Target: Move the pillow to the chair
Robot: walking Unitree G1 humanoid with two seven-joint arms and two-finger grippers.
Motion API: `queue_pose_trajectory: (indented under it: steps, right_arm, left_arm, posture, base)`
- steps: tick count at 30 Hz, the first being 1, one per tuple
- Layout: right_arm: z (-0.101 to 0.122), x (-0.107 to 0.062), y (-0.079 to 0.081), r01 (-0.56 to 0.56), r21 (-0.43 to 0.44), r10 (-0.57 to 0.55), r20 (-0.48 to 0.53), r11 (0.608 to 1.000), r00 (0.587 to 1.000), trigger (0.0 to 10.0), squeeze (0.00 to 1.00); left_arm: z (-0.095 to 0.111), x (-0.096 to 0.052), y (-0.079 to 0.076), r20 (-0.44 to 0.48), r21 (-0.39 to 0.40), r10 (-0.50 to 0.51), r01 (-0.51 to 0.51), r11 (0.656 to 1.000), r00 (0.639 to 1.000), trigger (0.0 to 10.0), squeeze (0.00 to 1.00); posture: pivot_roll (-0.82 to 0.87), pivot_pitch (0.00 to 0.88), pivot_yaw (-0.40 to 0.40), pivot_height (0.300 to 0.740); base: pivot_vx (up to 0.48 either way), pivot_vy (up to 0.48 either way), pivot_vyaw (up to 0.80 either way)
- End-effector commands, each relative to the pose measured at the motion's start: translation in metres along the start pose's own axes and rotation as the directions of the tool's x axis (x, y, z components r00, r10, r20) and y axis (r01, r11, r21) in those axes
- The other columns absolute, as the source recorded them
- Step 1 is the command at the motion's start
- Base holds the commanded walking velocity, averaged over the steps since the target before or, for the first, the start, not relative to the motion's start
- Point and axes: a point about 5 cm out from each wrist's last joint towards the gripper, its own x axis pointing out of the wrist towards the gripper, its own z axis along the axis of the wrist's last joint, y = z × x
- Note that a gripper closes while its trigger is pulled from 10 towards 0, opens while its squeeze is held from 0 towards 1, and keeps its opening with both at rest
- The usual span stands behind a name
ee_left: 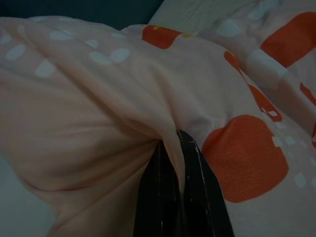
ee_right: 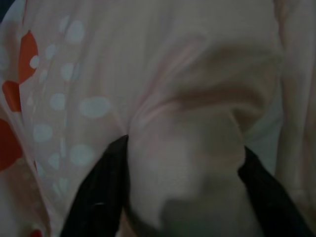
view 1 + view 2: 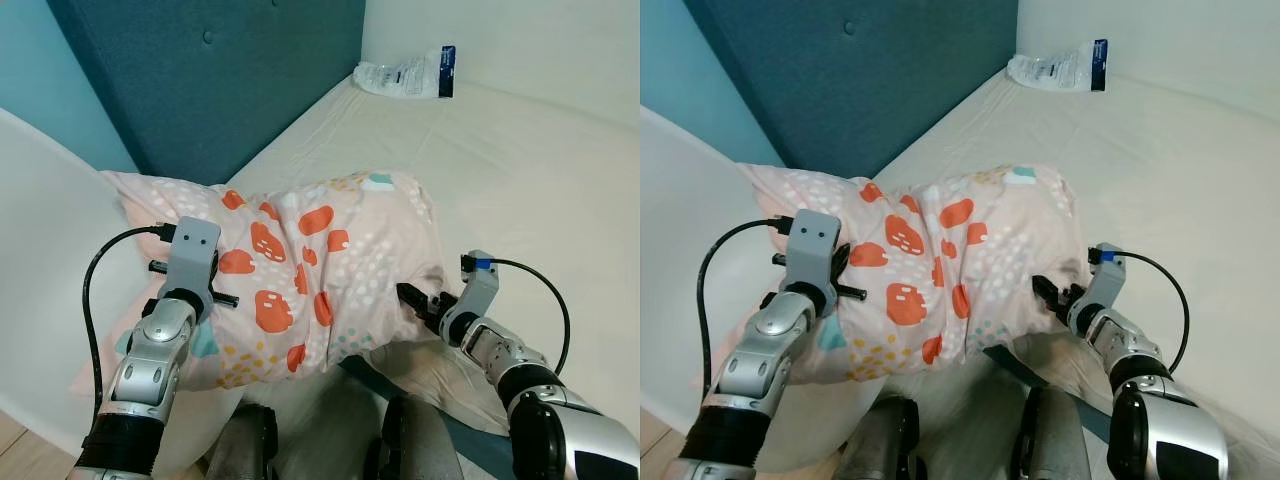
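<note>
both-handed: left claw point(image 1: 178, 143) and right claw point(image 2: 185, 168) each pinching the pillow point(image 3: 320, 260), arms forward.

Silver arms, black cables, black fingers point(image 1: 202, 197).

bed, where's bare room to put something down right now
The bed is bare between the pillow and the plastic bag by the wall, and along its right side. The white chair seat on the left has bare surface beyond the pillow's corner. It is crowded in front, where both grippers hold the pillow.
</note>
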Motion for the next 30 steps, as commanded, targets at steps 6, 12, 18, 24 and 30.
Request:
queue_pose_trajectory:
  steps: [6, 12, 18, 24, 30]
  right_arm:
    - [-0.006, 0.001, -0.002, 0.110, -0.128, -0.111, -0.003, 0.986, 0.994, 0.0, 0.00]
    - [-0.005, 0.002, 0.001, 0.119, -0.209, -0.110, 0.055, 0.971, 0.992, 0.0, 0.00]
    - [-0.006, 0.003, 0.008, 0.090, -0.199, -0.066, 0.121, 0.976, 0.990, 0.0, 0.00]
    - [0.008, 0.005, 0.027, 0.021, -0.221, 0.032, 0.232, 0.975, 0.972, 0.0, 0.00]
    - [0.034, -0.001, 0.051, 0.020, -0.340, 0.115, 0.371, 0.940, 0.922, 0.0, 0.00]
  left_arm:
    - [-0.005, 0.001, -0.010, -0.023, 0.012, -0.044, 0.044, 0.999, 0.999, 10.0, 0.00]
    - [-0.008, 0.003, -0.015, -0.023, -0.003, -0.047, 0.047, 0.999, 0.999, 10.0, 0.00]
    - [-0.014, 0.006, -0.015, -0.028, -0.039, -0.015, 0.014, 0.999, 0.999, 10.0, 0.00]
    - [-0.010, 0.006, -0.015, 0.001, -0.086, 0.025, -0.025, 0.996, 1.000, 10.0, 0.00]
    - [-0.008, 0.003, -0.018, 0.017, -0.156, 0.060, -0.057, 0.986, 0.998, 10.0, 0.00]
  posture:
    - [0.11, 0.273, 0.041, 0.614]
    - [0.07, 0.223, 0.033, 0.614]
    - [0.03, 0.171, 0.020, 0.614]
    - [0.01, 0.127, -0.006, 0.614]
    - [0.00, 0.097, -0.028, 0.614]
  base:
    - [0.000, 0.000, 0.00]
    - [0.000, 0.000, 0.00]
    - [0.000, 0.000, 0.00]
    - [0.000, 0.000, 0.00]
    - [0.000, 0.000, 0.00]
